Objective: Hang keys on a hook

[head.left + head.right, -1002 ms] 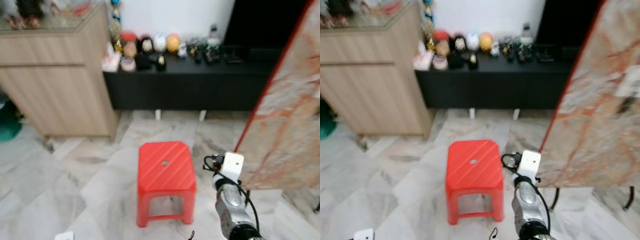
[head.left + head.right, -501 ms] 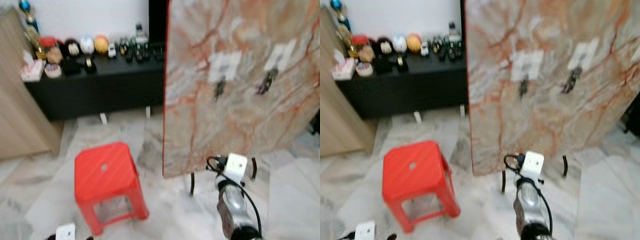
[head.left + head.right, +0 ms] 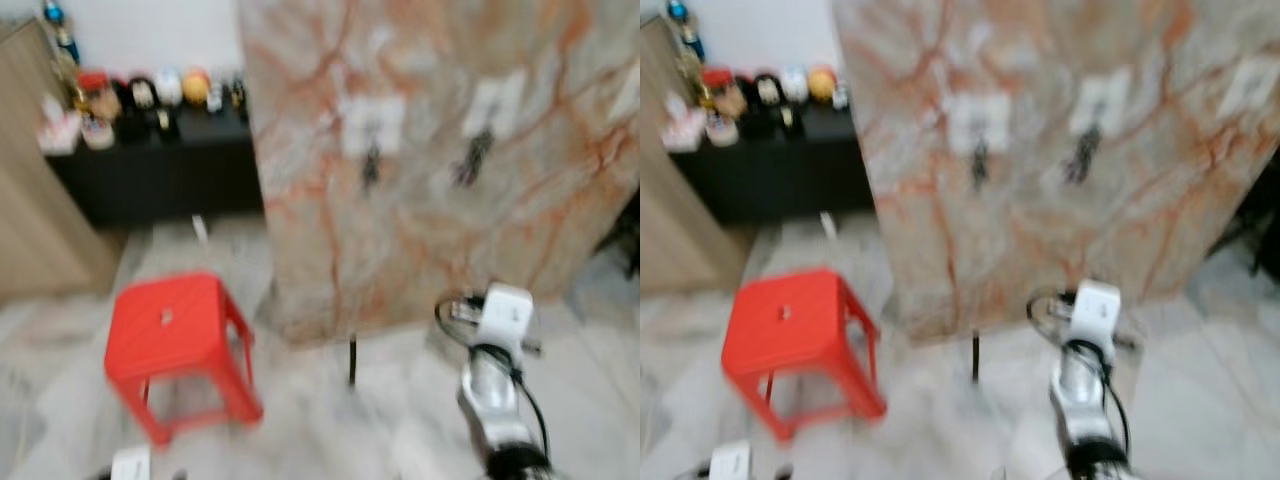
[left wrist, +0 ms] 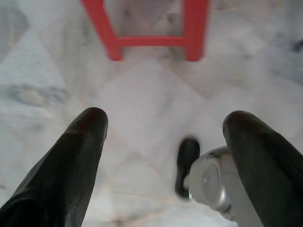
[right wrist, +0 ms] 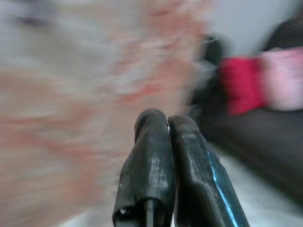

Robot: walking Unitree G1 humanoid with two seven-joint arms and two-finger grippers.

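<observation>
now your view has swung to face the marbled board, its three hooks on white patches. right gripper pinched closed, two bunches of keys hanging on the board; left gripper open, idle above the floor.

We see a pale marble floor. A red stool stands on it. A black cabinet stands farther back.

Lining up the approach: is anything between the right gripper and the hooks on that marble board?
Nothing visible blocks it. The right gripper, jaws shut, faces the board; the hooks hang higher up its face. The red stool stands off to the robot's left, beside the board.
</observation>
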